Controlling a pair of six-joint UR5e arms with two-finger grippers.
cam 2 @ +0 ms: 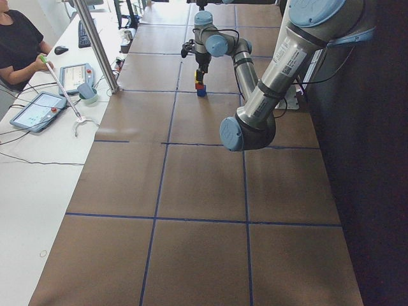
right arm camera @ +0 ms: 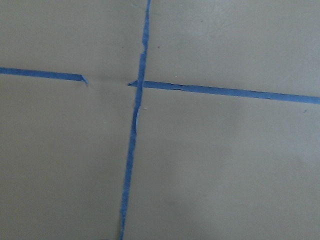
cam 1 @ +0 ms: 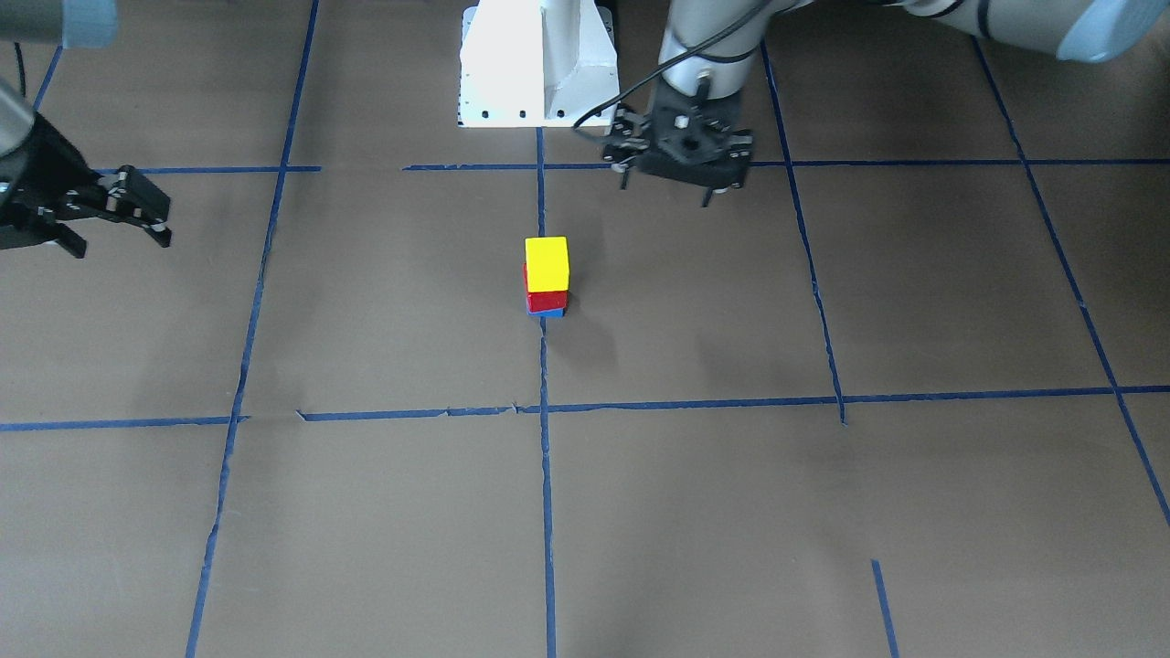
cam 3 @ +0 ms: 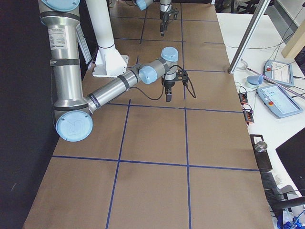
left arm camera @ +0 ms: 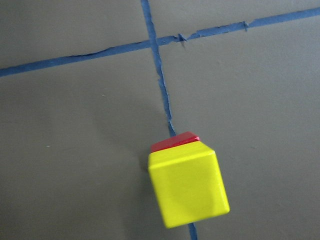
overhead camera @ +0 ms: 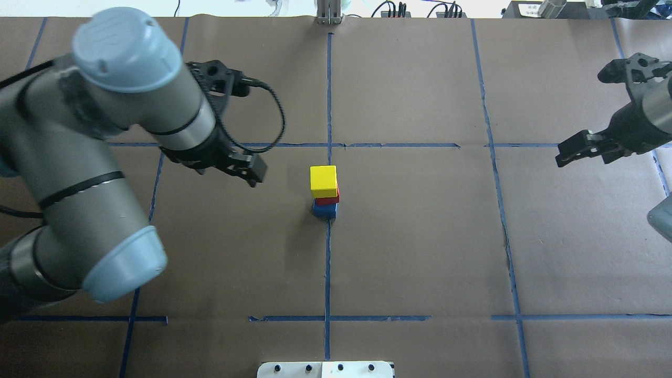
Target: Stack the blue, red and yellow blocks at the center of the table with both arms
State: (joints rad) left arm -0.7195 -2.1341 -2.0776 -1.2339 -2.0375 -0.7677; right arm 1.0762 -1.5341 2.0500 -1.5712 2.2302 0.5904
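Yellow block (overhead camera: 323,179) atop red block (overhead camera: 329,199), blue block (overhead camera: 324,211) beneath

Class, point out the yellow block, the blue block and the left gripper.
yellow block (overhead camera: 323,179): overhead view, top face.
blue block (overhead camera: 324,211): overhead view, visible side face.
left gripper (overhead camera: 254,170): overhead view, midway between its fingertips.

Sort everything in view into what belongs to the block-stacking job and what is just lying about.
Job: yellow block on top, red block in the middle, blue block at the bottom; left gripper and right gripper, both open and apart from the stack.

Lying about: tablet, keyboard and computer mouse on the side desk; blue tape lines.
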